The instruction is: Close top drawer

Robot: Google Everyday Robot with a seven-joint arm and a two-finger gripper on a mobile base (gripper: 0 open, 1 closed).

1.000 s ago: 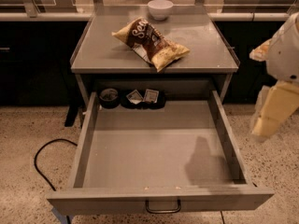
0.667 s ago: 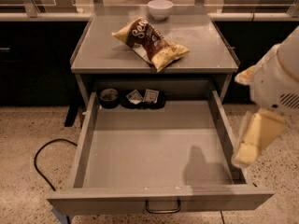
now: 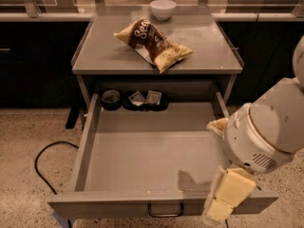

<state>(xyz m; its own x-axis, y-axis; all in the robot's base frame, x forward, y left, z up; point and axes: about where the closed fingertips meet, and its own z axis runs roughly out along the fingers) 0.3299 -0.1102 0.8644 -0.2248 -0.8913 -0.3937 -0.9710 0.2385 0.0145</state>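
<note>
One top drawer (image 3: 142,151) open | gripper (image 3: 221,207) at front-right corner, grip unclear | chip bag (image 3: 154,44): "Se…"

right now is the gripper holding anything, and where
Nothing held; the cream gripper hangs at the front right corner of the wide grey metal top drawer.

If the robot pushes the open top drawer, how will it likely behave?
The top drawer looks like rigid metal and holds little, so it should slide in easily. The small containers at its back may shift slightly. The gripper is at the front's right end; pushing there, off-centre, might skew it.
</note>
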